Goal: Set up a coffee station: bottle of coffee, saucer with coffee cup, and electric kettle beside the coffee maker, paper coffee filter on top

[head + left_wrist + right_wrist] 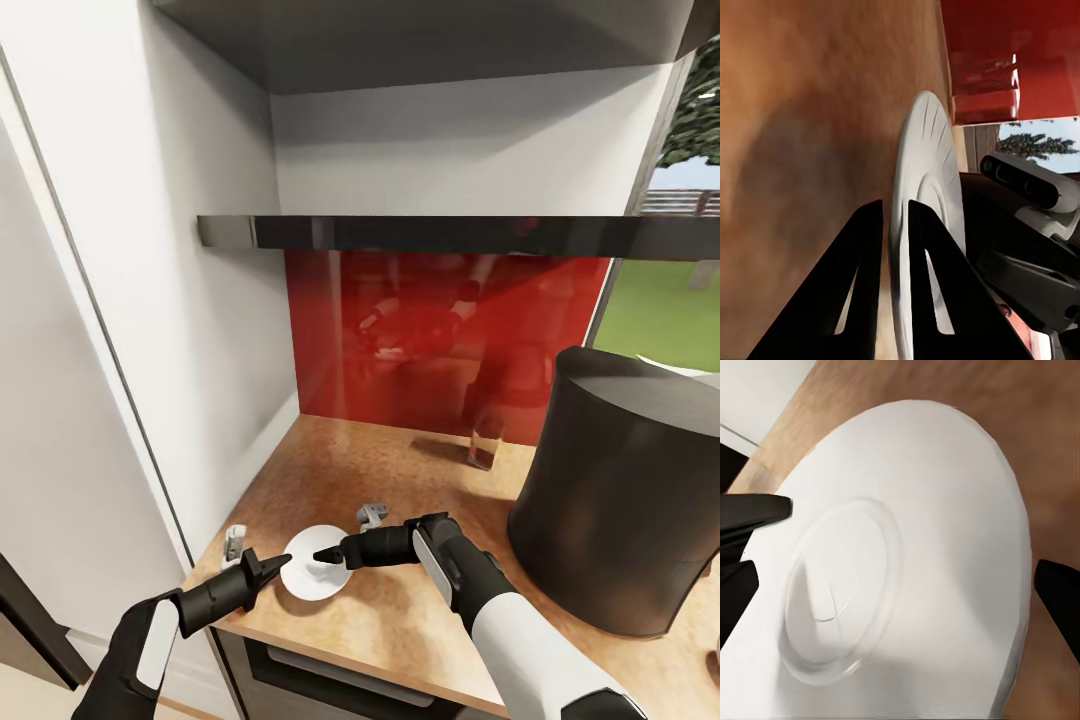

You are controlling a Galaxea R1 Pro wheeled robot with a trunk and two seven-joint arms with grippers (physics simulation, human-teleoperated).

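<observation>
- While the saucer (312, 573) lies near the front left corner of the countertop (400, 470), the left gripper (268, 571) has its fingers (862, 285) close together across the rim.
- Right gripper (322, 556) is over the saucer, fingers apart.
- Under the shelf (450, 233), a glass (484, 440) stands at the back edge.

In the head view the right pincer (322, 556) covers the middle of the saucer (300, 582). The dark cylinder (620, 500) at three o'clock is cut off by the frame edge. A small glass (484, 440) behind it is too blurred to identify. The kitchen shelf (450, 232) hides its own top.
</observation>
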